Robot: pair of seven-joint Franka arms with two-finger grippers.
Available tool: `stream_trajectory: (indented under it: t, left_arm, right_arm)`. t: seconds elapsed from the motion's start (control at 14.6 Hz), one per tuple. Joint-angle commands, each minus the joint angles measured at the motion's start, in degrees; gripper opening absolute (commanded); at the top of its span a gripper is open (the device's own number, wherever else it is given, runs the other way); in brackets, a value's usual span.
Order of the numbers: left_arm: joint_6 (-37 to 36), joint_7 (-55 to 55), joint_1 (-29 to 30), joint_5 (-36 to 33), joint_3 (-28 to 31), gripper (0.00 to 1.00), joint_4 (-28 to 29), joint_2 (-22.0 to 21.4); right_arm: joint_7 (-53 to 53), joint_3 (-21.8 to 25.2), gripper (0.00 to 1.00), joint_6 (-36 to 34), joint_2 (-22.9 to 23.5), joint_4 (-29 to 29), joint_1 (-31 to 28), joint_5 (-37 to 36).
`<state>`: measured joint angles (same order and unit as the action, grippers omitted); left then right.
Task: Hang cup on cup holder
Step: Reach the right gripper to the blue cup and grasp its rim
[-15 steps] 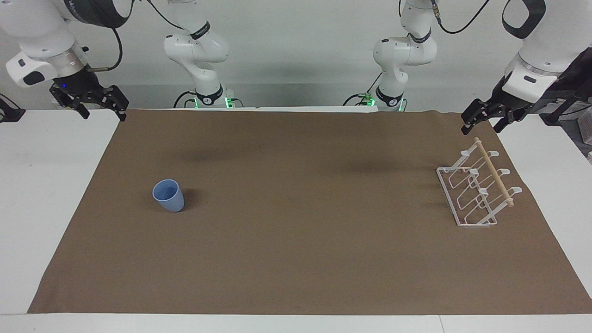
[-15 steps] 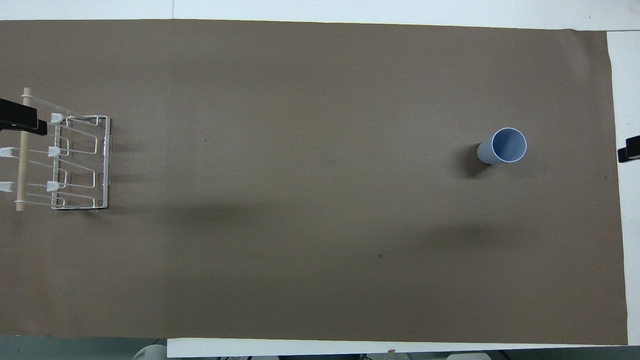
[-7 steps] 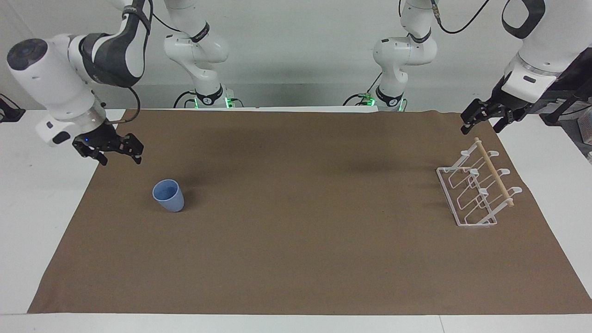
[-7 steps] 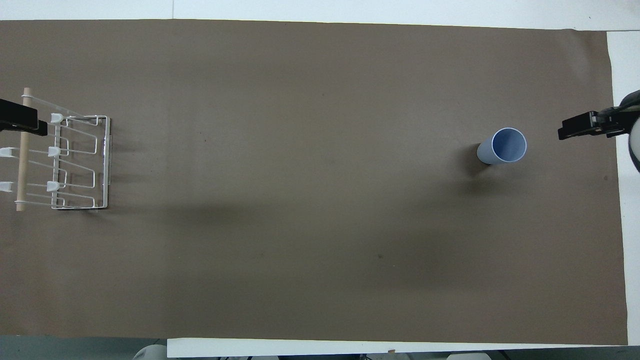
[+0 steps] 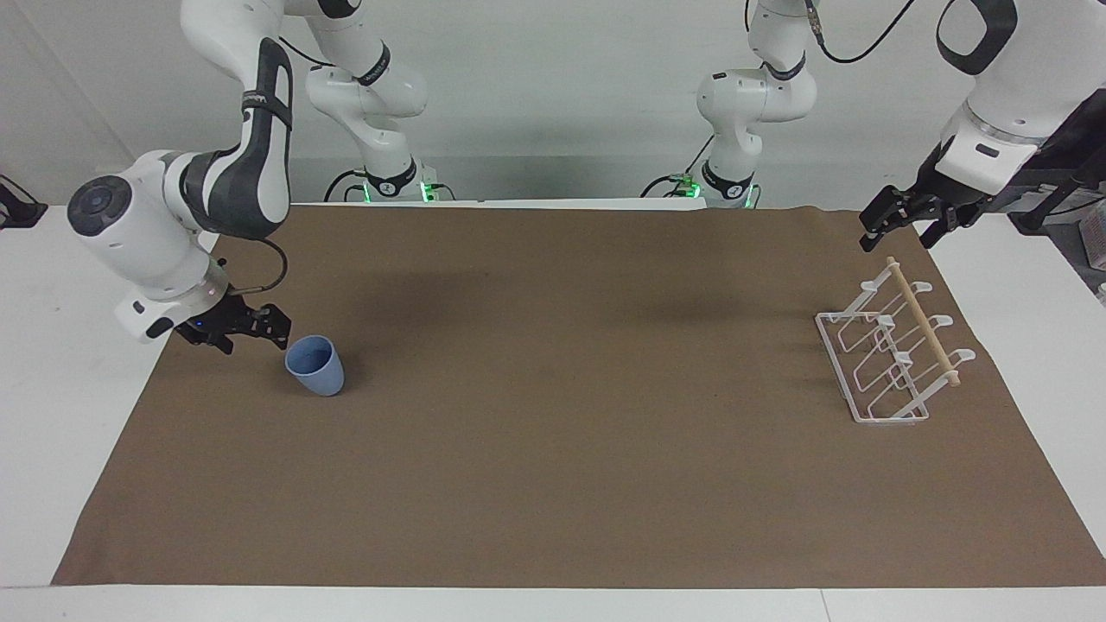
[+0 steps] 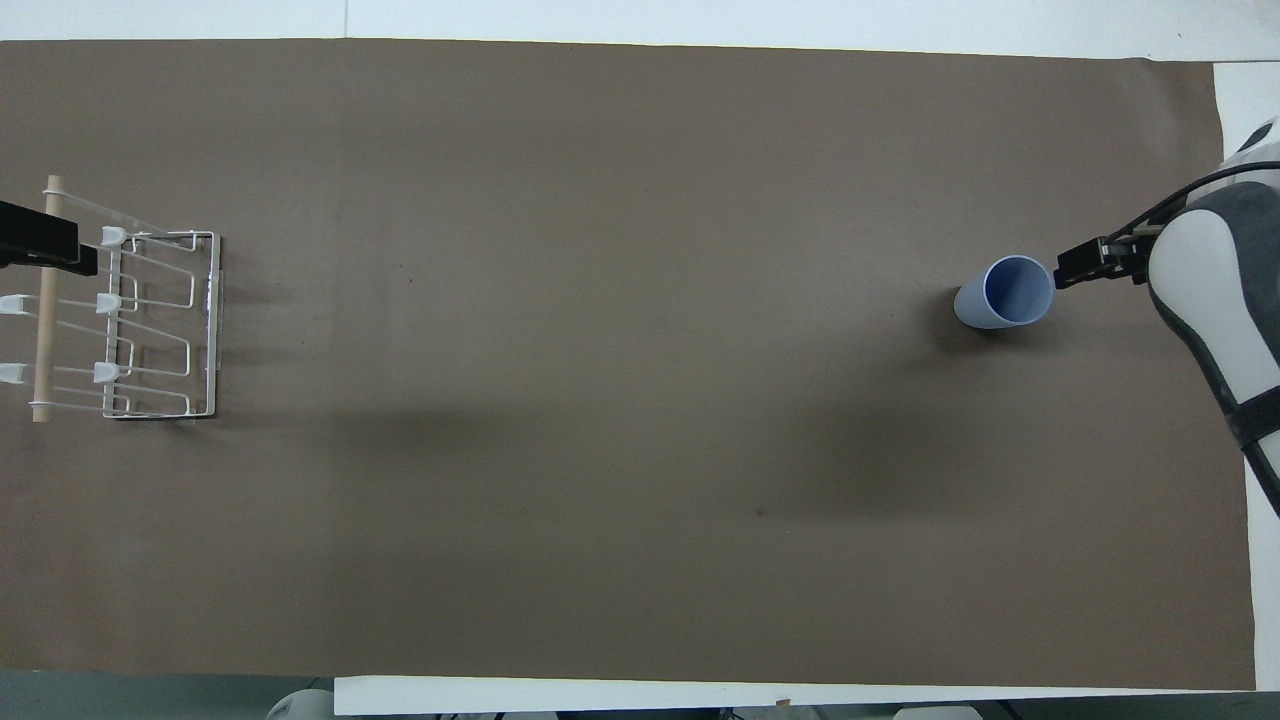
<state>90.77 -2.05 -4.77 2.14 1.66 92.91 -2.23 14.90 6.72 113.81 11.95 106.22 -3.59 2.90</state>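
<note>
I have the right gripper (image 5: pixel 251 333) low over the brown mat (image 5: pixel 553 484), just beside the cup (image 5: pixel 314 365) at the right arm's end of the table; its fingers look spread, with nothing between them. The cup stands upright, mouth up. My left gripper (image 5: pixel 894 223) waits in the air above the cup holder (image 5: pixel 894 350), fingers parted and empty. The holder sits at the left arm's end, well apart from the cup.

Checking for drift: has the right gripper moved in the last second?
Yes. The right gripper has come down from the table's edge nearest the robots and now sits beside the cup, which stayed put.
</note>
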Motion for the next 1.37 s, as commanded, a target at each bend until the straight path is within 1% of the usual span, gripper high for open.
stream_trajectory:
  t: [0.0, 0.27, 0.34, 0.62, 0.69, 0.75, 0.82, 0.89, 1.03, 1.3]
  left_arm:
    - [-0.2, 0.3, 0.5, 0.4, -0.2, 1.00, 1.7, -1.6]
    - [-0.2, 0.3, 0.5, 0.4, -0.2, 1.00, 1.7, -1.6]
    - [-0.2, 0.3, 0.5, 0.4, -0.2, 1.00, 1.7, -1.6]
    - [-0.3, 0.2, 0.6, 0.4, -0.2, 1.00, 1.7, -1.6]
    - [-0.3, 0.3, 0.4, 0.5, -0.2, 1.00, 1.7, -1.6]
    - [-0.2, 0.2, 0.2, 0.4, -0.2, 1.00, 1.7, -1.6]
    - [-0.2, 0.3, 0.3, 0.5, -0.2, 1.00, 1.7, -1.6]
    - [-0.2, 0.2, 0.5, 0.5, -0.2, 1.00, 1.7, -1.6]
    - [-0.2, 0.3, 0.6, 0.4, -0.1, 1.00, 1.7, -1.6]
    - [-0.3, 0.0, 0.8, 0.1, 0.0, 1.00, 1.4, -1.6]
  right_arm:
    - [3.1, -0.1, 0.90, 3.7, -1.5, 4.5, 0.3, 1.1]
    - [2.9, -0.2, 0.84, 7.9, -0.8, 6.6, 0.5, 1.2]
    - [2.9, -0.2, 0.79, 8.4, -0.4, 6.7, 0.6, 1.2]
    - [2.3, -0.3, 0.51, 9.4, 0.6, 6.7, 0.7, 1.2]
    - [2.3, -0.3, 0.40, 9.2, 0.6, 6.7, 0.7, 1.2]
    - [2.3, -0.3, 0.23, 8.9, 0.6, 6.6, 0.7, 1.2]
    - [2.2, -0.4, 0.02, 8.8, 0.6, 6.6, 0.7, 1.2]
    - [2.2, -0.3, 0.00, 8.7, 0.6, 6.5, 0.7, 1.2]
    - [2.4, -0.4, 0.00, 8.0, 0.6, 6.1, 0.7, 1.2]
    - [4.0, -1.7, 0.00, 3.0, 0.5, 2.6, 0.5, 1.2]
